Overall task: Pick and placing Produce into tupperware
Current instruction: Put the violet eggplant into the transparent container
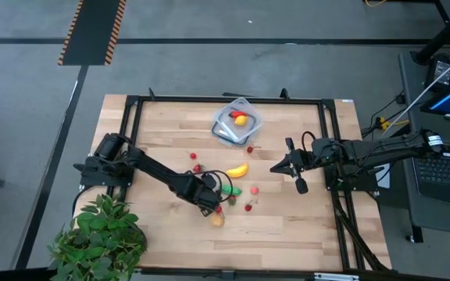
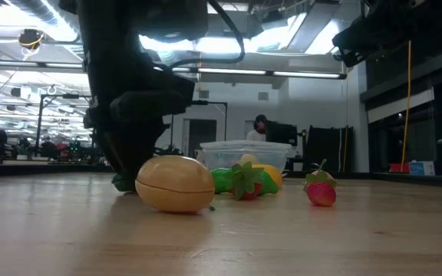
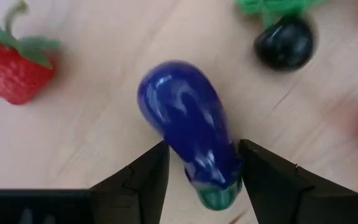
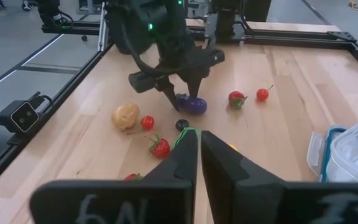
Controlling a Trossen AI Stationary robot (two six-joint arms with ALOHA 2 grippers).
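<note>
I have the left hand (image 3: 201, 171) down over the eggplant (image 3: 188, 124), its two fingers (image 3: 145, 177) standing either side of the stalk end with a sliver of gap visible at each — so half open, bracketing the piece, not yet clamped on it. The eggplant lies flat on the worktop (image 1: 287, 226) near the middle of the scattered produce, with a strawberry (image 3: 11, 65) close on one side and a small dark berry (image 3: 286, 42) on the other. I judge it light, hard and glossy: a smooth, rounded toy that could squirt out of a pinch made on its taper. I would rather close a little further up, on the fatter belly, where the sides run closer to parallel, and squeeze gently.

From above, the left arm reaches long and low from its base by the potted plant (image 1: 100, 238) toward the worktop's middle, wrist pitched down. The right hand (image 4: 199, 155) hovers above the worktop on the other side, fingers all but together and holding nothing. The tupperware (image 1: 237, 121) sits at the far middle of the worktop, lid off beside it, with a yellow and a red piece already inside — well apart from the eggplant, so a carry across is what I expect
</note>
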